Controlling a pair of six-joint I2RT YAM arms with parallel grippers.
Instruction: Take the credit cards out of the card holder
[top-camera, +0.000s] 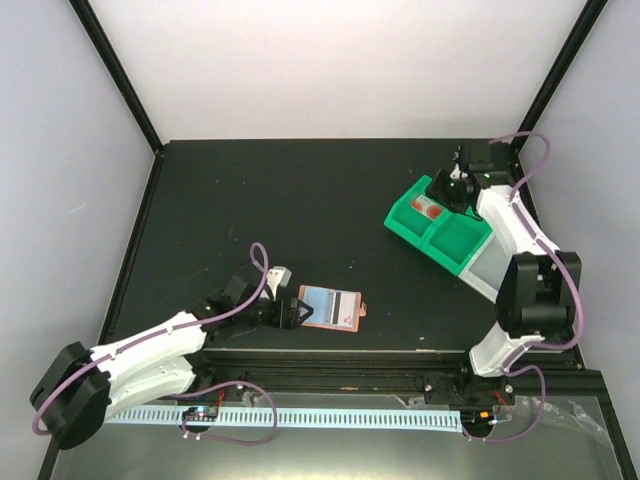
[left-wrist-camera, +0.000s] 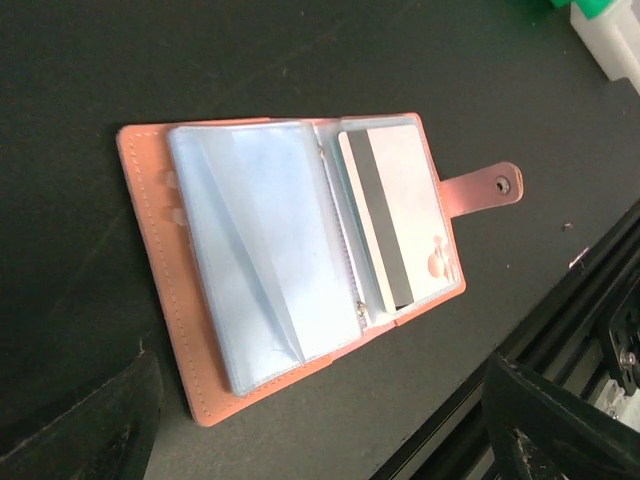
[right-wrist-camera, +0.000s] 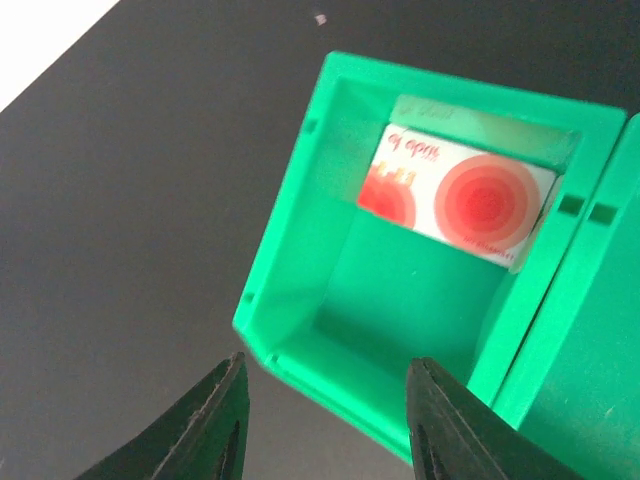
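The salmon-pink card holder (top-camera: 332, 307) lies open and flat on the black table near the front edge. In the left wrist view the card holder (left-wrist-camera: 160, 270) shows clear bluish sleeves and a snap tab (left-wrist-camera: 490, 187). A pale card with a grey stripe (left-wrist-camera: 385, 215) sits in its right-hand pocket. My left gripper (top-camera: 292, 311) is open and empty just left of the holder, its fingertips (left-wrist-camera: 90, 430) apart at the bottom corners of that view. My right gripper (top-camera: 443, 192) is open and empty over the green bin (top-camera: 405, 218). A white card with red circles (right-wrist-camera: 460, 195) lies in the bin's end compartment.
The green bin (right-wrist-camera: 300, 200) stands at the back right with several compartments, next to a pale translucent bin (top-camera: 490, 270). A black metal rail (top-camera: 330, 355) runs along the table's front edge close to the holder. Dark frame posts stand at the back corners.
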